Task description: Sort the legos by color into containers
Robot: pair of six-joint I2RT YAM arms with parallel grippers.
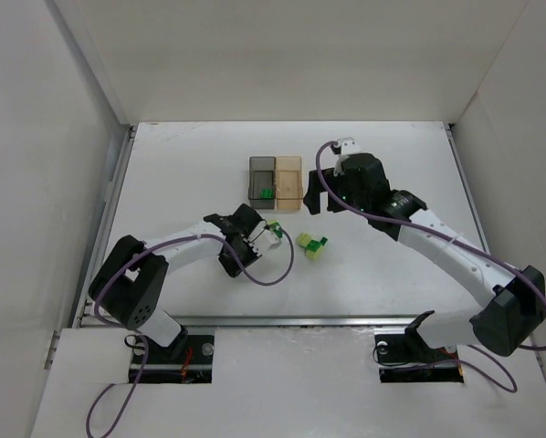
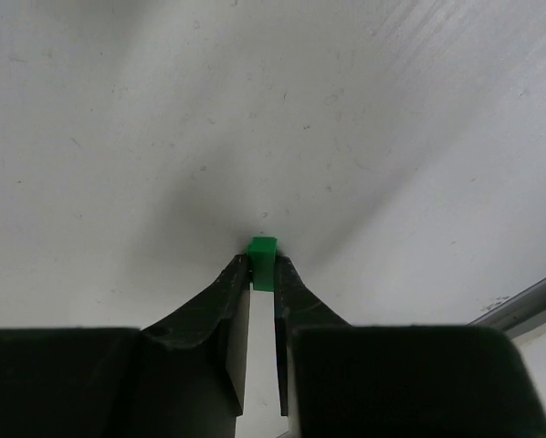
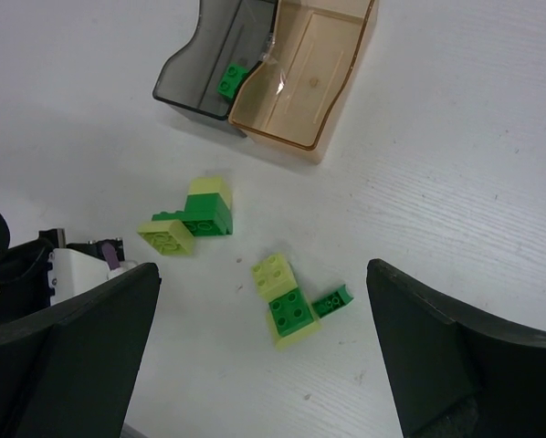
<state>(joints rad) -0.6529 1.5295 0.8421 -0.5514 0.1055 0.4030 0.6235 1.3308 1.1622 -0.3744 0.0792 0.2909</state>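
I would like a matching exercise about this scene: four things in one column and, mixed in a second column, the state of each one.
Things:
1. grey box
2. tan box
3. left gripper
4. right gripper

States:
A. open wide
B. one green lego inside
C. shut on a small green brick
D. no brick seen inside

Pairs: 1-B, 2-D, 3-C, 4-A

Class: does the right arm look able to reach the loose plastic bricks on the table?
Likely yes: the right gripper is open and aimed at the small green and yellow-green plastic bricks, nothing in between.
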